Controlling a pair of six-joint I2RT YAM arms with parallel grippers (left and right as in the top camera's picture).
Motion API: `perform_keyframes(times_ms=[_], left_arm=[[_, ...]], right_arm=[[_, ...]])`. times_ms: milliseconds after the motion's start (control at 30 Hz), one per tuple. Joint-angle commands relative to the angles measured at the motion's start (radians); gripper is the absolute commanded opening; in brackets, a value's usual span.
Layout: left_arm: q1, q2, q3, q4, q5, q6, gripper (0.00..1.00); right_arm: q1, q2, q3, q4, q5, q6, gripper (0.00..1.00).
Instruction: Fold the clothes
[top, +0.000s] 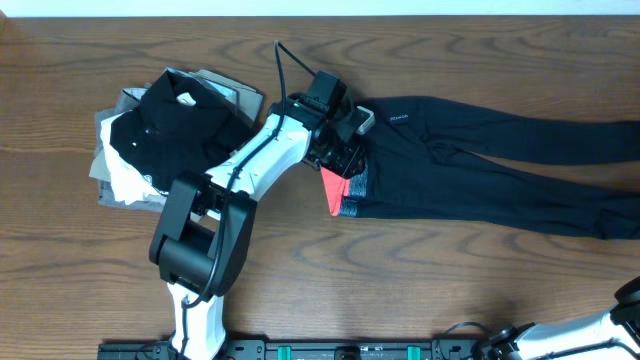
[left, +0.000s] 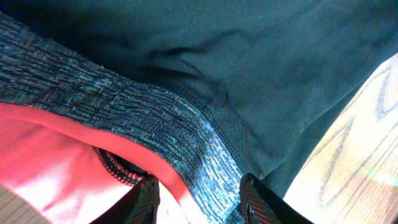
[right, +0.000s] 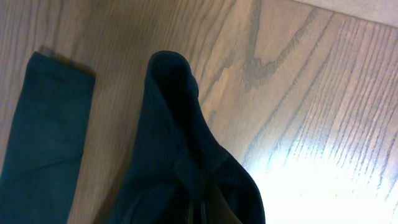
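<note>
The black leggings (top: 480, 160) lie across the table, legs stretched to the right edge, with the grey and coral-red waistband (top: 345, 190) at the left. My left gripper (top: 345, 150) is over the waistband. In the left wrist view its fingers (left: 199, 202) are open, astride the heathered grey band (left: 124, 106), with the coral lining (left: 43, 162) beside them. In the right wrist view one black leg (right: 180, 149) is bunched up and raised off the wood, covering my right gripper (right: 202, 211), which looks shut on it. The other leg end (right: 43, 124) lies flat.
A pile of other garments (top: 170, 130), a black shirt on white and grey pieces, sits at the left beside my left arm. My right arm (top: 625, 300) enters at the bottom right corner. The table is brown wood (top: 400, 270).
</note>
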Motion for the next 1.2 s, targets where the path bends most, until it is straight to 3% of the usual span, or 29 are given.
perform_keyframes(times_ms=[0, 267, 433, 633, 833, 933, 1067, 1167], left_arm=[[-0.007, 0.04, 0.002, -0.001, 0.012, 0.006, 0.39], [-0.007, 0.023, 0.032, -0.007, 0.061, -0.063, 0.07], [-0.006, -0.052, 0.125, 0.006, 0.092, -0.076, 0.06], [-0.006, -0.105, 0.154, 0.121, -0.06, -0.076, 0.06], [-0.006, -0.026, 0.153, 0.142, -0.175, -0.076, 0.06], [-0.004, 0.02, 0.153, 0.156, -0.178, -0.076, 0.17], [-0.004, 0.042, 0.153, 0.12, -0.177, -0.1, 0.56], [-0.004, 0.037, 0.153, 0.056, -0.177, -0.103, 0.66]], right_arm=[[0.008, -0.005, 0.007, -0.001, -0.005, 0.022, 0.01], [0.008, -0.005, 0.007, -0.001, -0.02, 0.024, 0.01], [0.008, -0.005, 0.007, -0.001, -0.019, 0.026, 0.01], [0.008, -0.005, 0.007, 0.001, -0.019, 0.029, 0.01], [0.008, -0.005, 0.007, -0.001, -0.02, 0.029, 0.01], [0.008, -0.005, 0.007, -0.005, -0.02, 0.029, 0.01], [0.008, -0.005, 0.007, -0.008, -0.02, 0.029, 0.01], [0.008, -0.005, 0.007, -0.008, -0.02, 0.029, 0.01]])
